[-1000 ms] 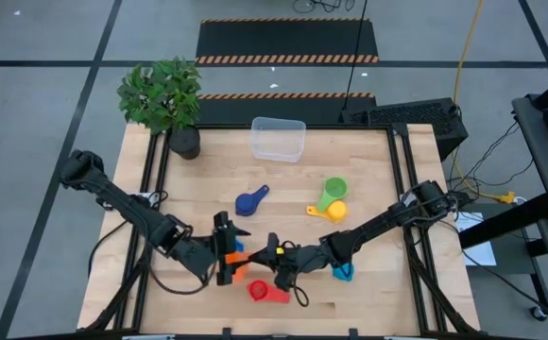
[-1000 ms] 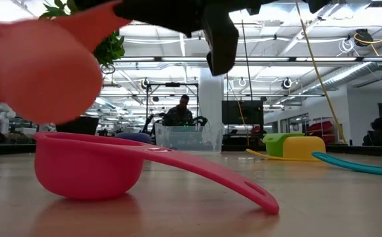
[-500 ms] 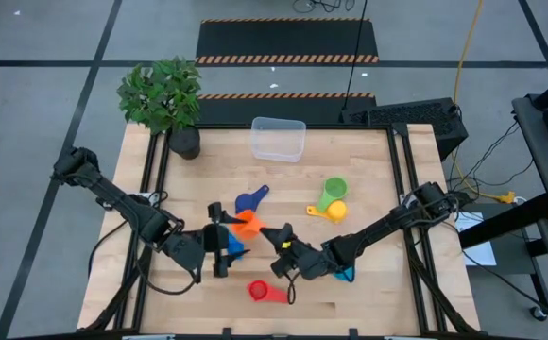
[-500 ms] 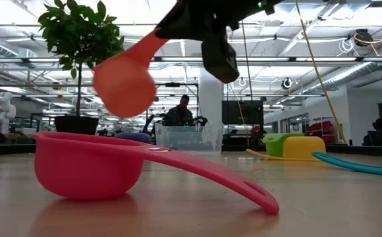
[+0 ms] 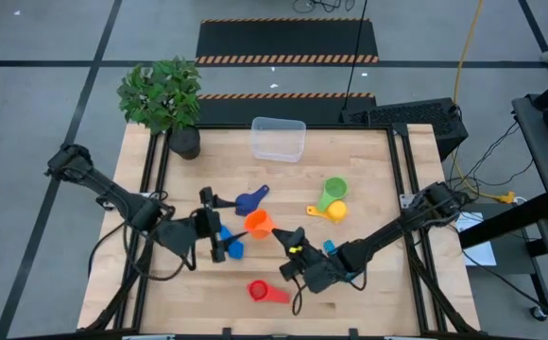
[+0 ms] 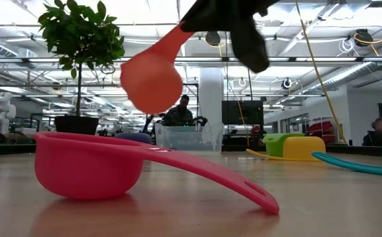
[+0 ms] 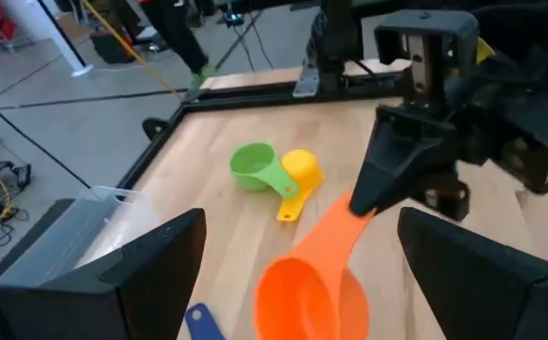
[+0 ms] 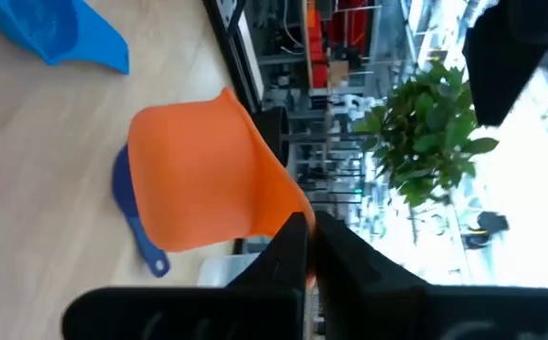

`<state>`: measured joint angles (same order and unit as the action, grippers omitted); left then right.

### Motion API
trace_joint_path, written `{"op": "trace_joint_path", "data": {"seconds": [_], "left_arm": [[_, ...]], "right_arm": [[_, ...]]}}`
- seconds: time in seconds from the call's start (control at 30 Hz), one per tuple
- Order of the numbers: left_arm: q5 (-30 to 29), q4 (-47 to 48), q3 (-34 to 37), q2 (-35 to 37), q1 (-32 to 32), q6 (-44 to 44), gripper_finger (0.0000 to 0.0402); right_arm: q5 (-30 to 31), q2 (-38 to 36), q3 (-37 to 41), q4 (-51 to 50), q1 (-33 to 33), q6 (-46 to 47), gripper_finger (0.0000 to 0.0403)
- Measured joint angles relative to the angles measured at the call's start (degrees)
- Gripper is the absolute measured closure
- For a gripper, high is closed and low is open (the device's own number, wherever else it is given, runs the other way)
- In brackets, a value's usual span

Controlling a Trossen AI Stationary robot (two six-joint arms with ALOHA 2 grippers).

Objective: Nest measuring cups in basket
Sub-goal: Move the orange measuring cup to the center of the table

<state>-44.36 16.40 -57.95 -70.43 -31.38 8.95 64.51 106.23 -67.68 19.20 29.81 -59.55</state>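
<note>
My right gripper is shut on an orange measuring cup, held in the air over the table's middle. My left gripper is open just left of it, its fingers wide apart and short of the cup. A dark blue cup, a green cup and a yellow cup lie on the table beyond. One light blue cup lies by my left gripper. A red cup sits near the front edge. The clear basket stands at the far edge. My right gripper pinches the orange cup's flat handle between its two fingers, near the handle's free end. The fingers come from the table's right, along the handle. The cup is lifted clear of the table, bowl tilted and lower than the handle.
A potted plant stands at the far left corner. Another light blue cup shows partly under my right arm. Bare wood lies between the cups and the basket. People and equipment show in the room behind the table.
My right gripper has carried the orange cup from near the front, beside the red cup, up and toward the far edge, then a little rightward. My left gripper has drawn back toward the left and far side.
</note>
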Motion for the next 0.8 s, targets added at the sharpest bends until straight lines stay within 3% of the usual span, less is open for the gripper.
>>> {"op": "trace_joint_path", "data": {"seconds": [0.17,0.4,0.57,0.8], "left_arm": [[0.1,0.1,0.0,0.6,0.5,-0.7,0.0048],[0.3,0.2,0.0,0.3,0.7,-1.3,0.0048],[0.3,0.1,0.0,0.3,0.7,-1.3,0.0048],[0.3,0.0,0.0,0.3,1.9,-0.9,0.0048]], "right_arm": [[-1.8,-7.1,2.3,-9.1,1.5,10.9,0.0403],[-16.8,-24.3,15.7,-8.8,2.0,24.9,0.0403],[-22.4,-35.6,28.7,5.1,1.1,25.7,0.0403],[-44.6,-41.4,43.4,30.3,-3.4,24.4,0.0403]]}}
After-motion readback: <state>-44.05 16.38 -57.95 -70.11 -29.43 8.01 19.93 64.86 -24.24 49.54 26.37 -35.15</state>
